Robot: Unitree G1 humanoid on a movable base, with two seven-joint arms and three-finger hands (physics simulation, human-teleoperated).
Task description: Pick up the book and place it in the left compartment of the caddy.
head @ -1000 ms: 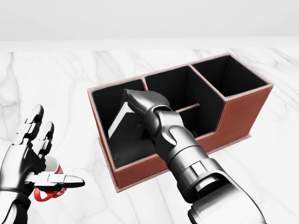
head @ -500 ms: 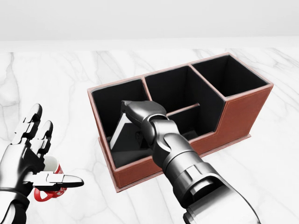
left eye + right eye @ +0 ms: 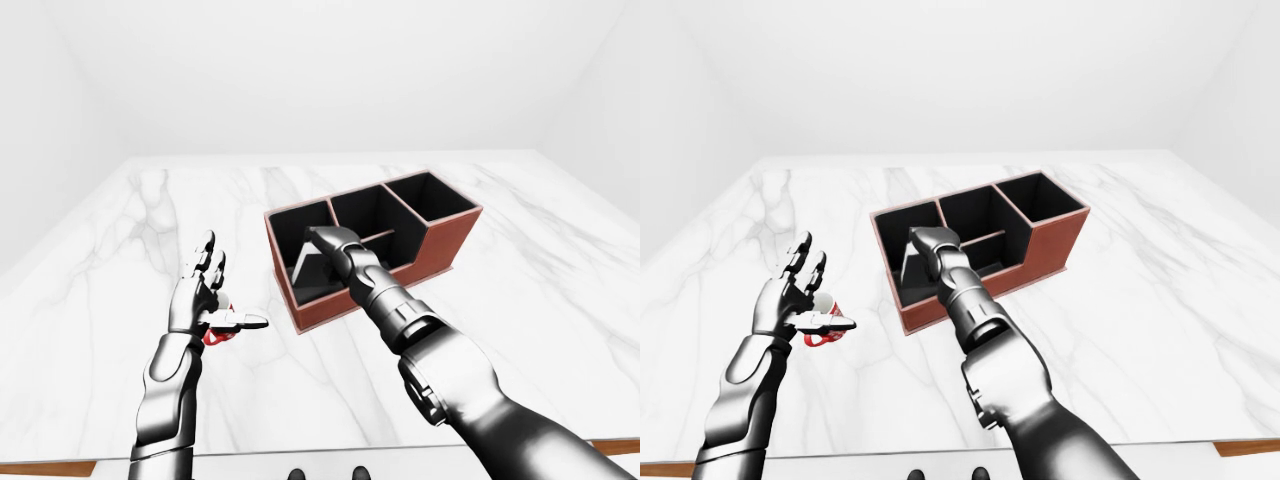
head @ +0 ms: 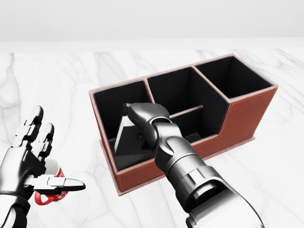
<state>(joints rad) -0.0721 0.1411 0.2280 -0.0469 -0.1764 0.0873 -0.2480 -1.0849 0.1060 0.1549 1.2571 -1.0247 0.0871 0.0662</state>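
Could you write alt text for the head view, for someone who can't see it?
A robot's right hand lowers a dark book, tilted, into the left compartment of a brown four-part caddy on a white marble table. At lower left, its left hand hovers open over a red mug.

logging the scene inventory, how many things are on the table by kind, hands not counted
caddy: 1
book: 1, in the caddy's left compartment
mug: 1, red and white, behind the left robot hand
total: 3
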